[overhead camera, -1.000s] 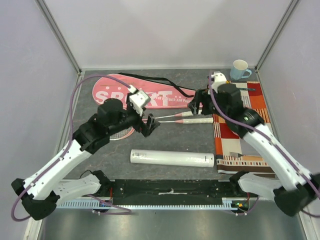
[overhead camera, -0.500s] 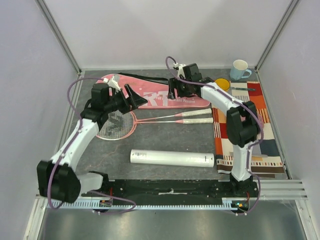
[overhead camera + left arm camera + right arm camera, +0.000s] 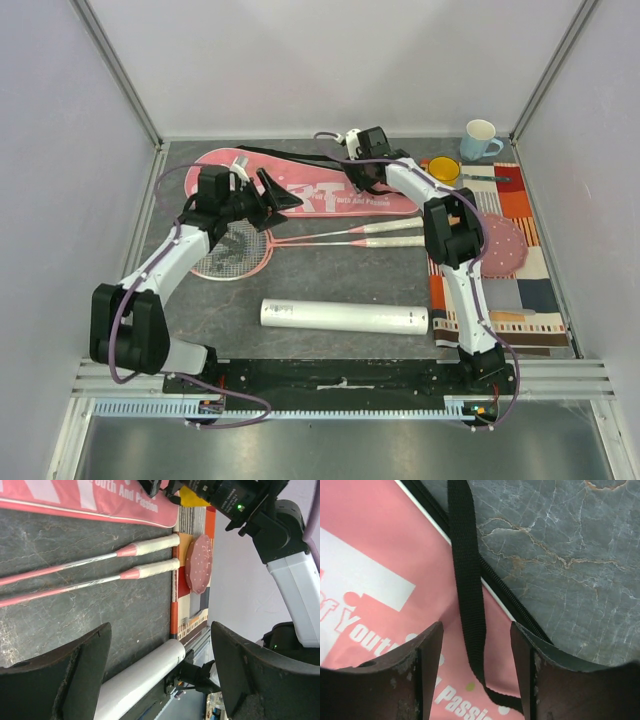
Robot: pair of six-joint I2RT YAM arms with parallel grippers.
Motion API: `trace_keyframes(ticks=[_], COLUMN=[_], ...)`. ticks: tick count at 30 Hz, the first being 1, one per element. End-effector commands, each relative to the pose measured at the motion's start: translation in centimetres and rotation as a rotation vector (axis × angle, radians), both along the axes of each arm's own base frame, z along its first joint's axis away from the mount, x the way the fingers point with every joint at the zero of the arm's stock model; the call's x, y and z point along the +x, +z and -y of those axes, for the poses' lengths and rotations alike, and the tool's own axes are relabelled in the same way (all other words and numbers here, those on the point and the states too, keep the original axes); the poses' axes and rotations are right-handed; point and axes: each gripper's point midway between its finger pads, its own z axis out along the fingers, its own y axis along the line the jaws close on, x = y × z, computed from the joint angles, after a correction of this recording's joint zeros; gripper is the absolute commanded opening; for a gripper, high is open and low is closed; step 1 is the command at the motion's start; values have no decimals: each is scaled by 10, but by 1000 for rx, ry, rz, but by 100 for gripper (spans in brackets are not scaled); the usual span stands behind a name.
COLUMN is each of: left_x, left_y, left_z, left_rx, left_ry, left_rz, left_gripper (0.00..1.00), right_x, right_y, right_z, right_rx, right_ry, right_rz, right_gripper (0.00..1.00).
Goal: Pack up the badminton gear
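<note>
While nothing is yet gripped, two risks are judged from how the arms are placed. Toward the far left of the table (image 3: pixel 330 280), the left gripper (image 3: pixel 283 192) is held wide open with nothing between its fingers. It is poised over the left half of the pink "SPORT" racket bag (image 3: pixel 320 195), near the heads of the two pink-framed rackets (image 3: pixel 245 255). If it is lowered carelessly, the strings could be pressed or the bag shoved onto the frames. Further right, the right gripper (image 3: pixel 476 630) is parted astride the black strap (image 3: pixel 467 580) and is not closed on it. Should only the strap be pinched, the bag is likely to be dragged or swung rather than opened, and the white handles lying just nearer could be knocked.

As for containers, the bag is laid flat along the far edge, and whether anything is inside cannot be told. Both rackets are seen outside it, near the table's middle. The long white tube (image 3: pixel 345 317) is laid along the near edge with its contents hidden, and no shuttlecocks are seen. Toward the far right corner, nothing can be made out in the yellow cup (image 3: pixel 445 171) or the pale blue cup (image 3: pixel 476 150).
</note>
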Motion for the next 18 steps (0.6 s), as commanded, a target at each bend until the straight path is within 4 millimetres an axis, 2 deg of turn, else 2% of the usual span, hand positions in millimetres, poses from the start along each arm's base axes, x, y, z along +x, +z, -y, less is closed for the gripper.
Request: trace_keyframes(ticks=[1,2,3,5,6,8,9,10,11,12,14,15,16,18], left_x=[11,16,18,26,32,43,50,53,63,71,82,84,87,90], left_y=[3,-2,-2,-6,-10,-15,-30,-33,-23,-42,-37,-46,-47,-49], left_z=[7,6,7,7,9,9,10,14,21,26,37,41,43,48], left_rx=[-46,-36,-45,-47,-54,-82,-88,-106,-132,-127,-148,-147,-148,-163], left_ry=[37,62,75,106,127,189,206,198,187,176,144,142,156,188], left_rz=[-35,-49,-64,-90,-124,-194,-246,-274,-273,-320,-333,-357,-365,-385], left_gripper=[86,85,84,83,82,82,82,81,76,75,76,79,85,87], right_x=[25,24,21,19,16,15,14,15,17,19,28,31,35,39], right_y=[13,8,1,-5,-9,-11,-12,-10,-7,-2,20,31,51,90], right_z=[9,10,3,5,-2,-5,-10,-13,-16,-19,-26,-30,-35,-40], right_rx=[-34,-27,10,33,74,103,121,130,141,157,191,222,255,324], right_ry=[39,42,77,83,127,162,186,202,218,229,229,212,215,173], right_rz=[70,56,32,11,-8,-18,-25,-19,-10,1,44,53,83,128], right_gripper=[61,59,52,46,41,33,23,18,3,0,0,0,0,0])
